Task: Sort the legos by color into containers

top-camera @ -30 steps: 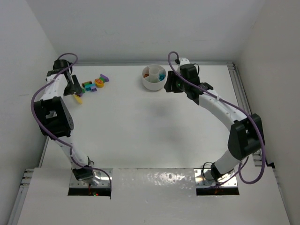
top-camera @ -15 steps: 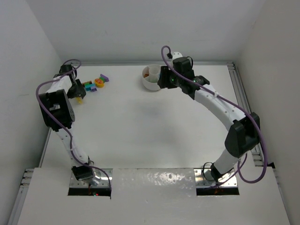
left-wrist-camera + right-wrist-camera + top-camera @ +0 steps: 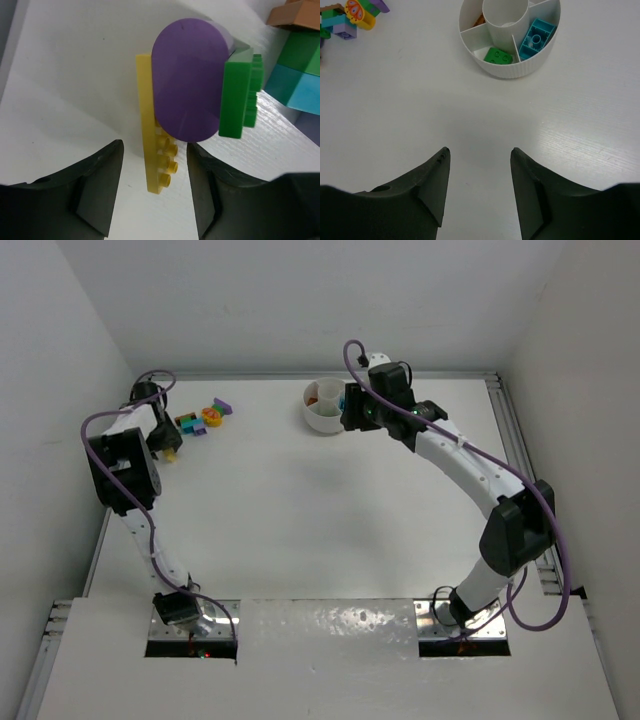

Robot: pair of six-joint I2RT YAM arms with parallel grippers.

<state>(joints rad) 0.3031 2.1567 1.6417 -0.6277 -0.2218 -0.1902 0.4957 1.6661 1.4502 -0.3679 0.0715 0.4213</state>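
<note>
the left claw hangs spread, straddling a thin yellow lego well left of the dish. light, stiff and slick, the lego likely wants pinching across its long flat sides. the right claw gapes empty near the dish.

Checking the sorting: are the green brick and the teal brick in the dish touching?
Apart. The right wrist view shows a dish wall standing between the green brick and the teal brick.
</note>
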